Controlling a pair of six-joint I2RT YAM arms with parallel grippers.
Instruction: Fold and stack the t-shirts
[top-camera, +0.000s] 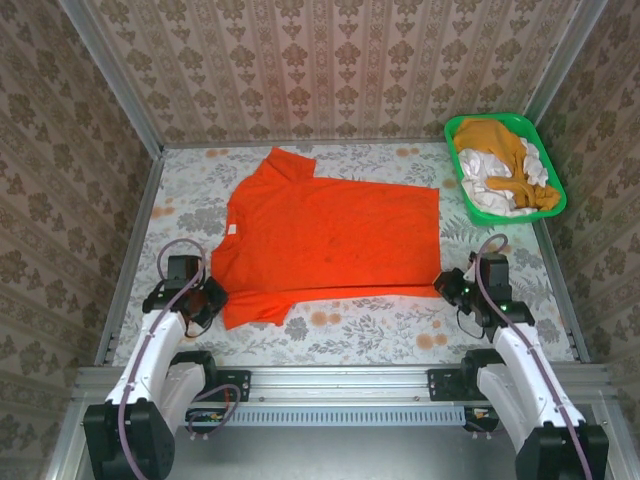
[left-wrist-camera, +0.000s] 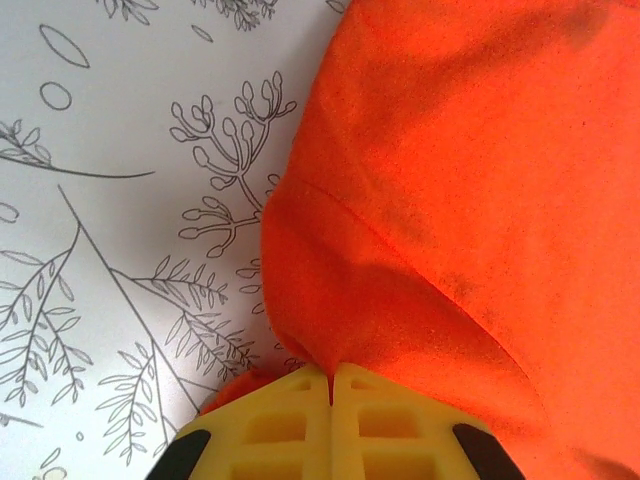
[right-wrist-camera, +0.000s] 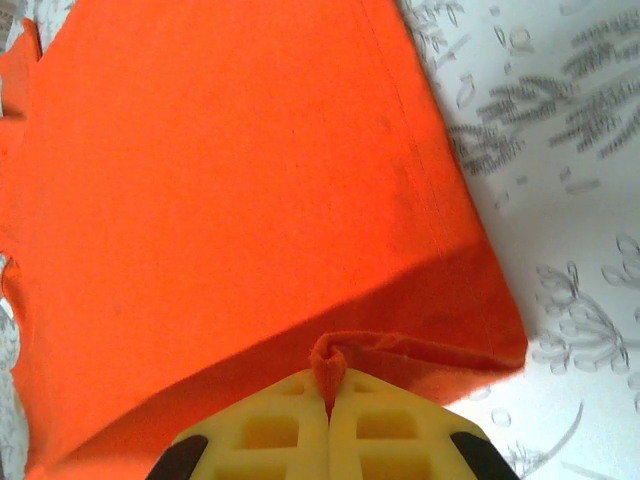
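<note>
Red-orange t-shirt (top-camera: 330, 235) lies flat, long axis left-right, neck left, hem right. Left gripper (left-wrist-camera: 330, 380) is clamped on the near sleeve. Right gripper (right-wrist-camera: 330, 385) is clamped on the near hem corner.

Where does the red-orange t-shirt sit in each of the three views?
Top external: red-orange t-shirt spread flat in the centre.
Left wrist: covers the right half, edge pinched in the left gripper.
Right wrist: covers left and centre, corner pinched in the right gripper.
Shared landmark: the floral table cover beside the shirt.
</note>
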